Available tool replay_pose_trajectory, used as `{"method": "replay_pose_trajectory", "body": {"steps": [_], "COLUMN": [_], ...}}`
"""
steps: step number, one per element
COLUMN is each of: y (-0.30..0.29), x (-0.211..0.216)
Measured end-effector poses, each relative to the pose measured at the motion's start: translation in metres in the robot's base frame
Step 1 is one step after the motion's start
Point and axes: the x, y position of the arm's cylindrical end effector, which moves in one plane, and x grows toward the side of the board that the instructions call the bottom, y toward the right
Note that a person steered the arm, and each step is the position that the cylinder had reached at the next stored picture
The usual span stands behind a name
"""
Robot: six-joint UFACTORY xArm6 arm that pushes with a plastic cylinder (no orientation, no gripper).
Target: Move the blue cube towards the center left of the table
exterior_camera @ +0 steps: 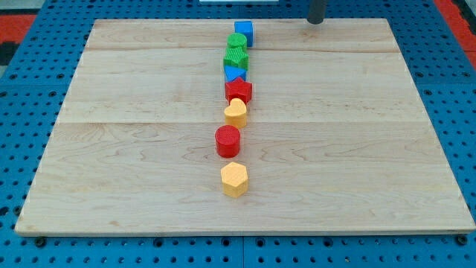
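Observation:
The blue cube (pixel 243 31) sits at the top middle of the wooden board (pixel 134 149), at the head of a column of blocks. My tip (pixel 316 21) is at the view's top edge, to the right of the blue cube and well apart from it. Below the cube come a green round block (pixel 237 42), a green ridged block (pixel 236 58), a blue triangular block (pixel 233 74), a red star block (pixel 239 91), a yellow heart block (pixel 236 112), a red cylinder (pixel 227 141) and a yellow hexagonal block (pixel 234 179).
The board lies on a blue perforated base (pixel 22 89) that shows on all sides. The blocks form one near-vertical line down the board's middle.

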Motion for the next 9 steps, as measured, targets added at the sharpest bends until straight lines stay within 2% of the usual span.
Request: {"method": "replay_pose_trajectory", "body": {"steps": [1,2,3,4,5,6,7,8,9], "y": [-0.087,-0.060,-0.146,-0.203,-0.203,-0.240,-0.281,-0.277,-0.300], "x": [0.021,0.005,0.038,0.035,0.006,0.055,0.133,0.132,0.124]}}
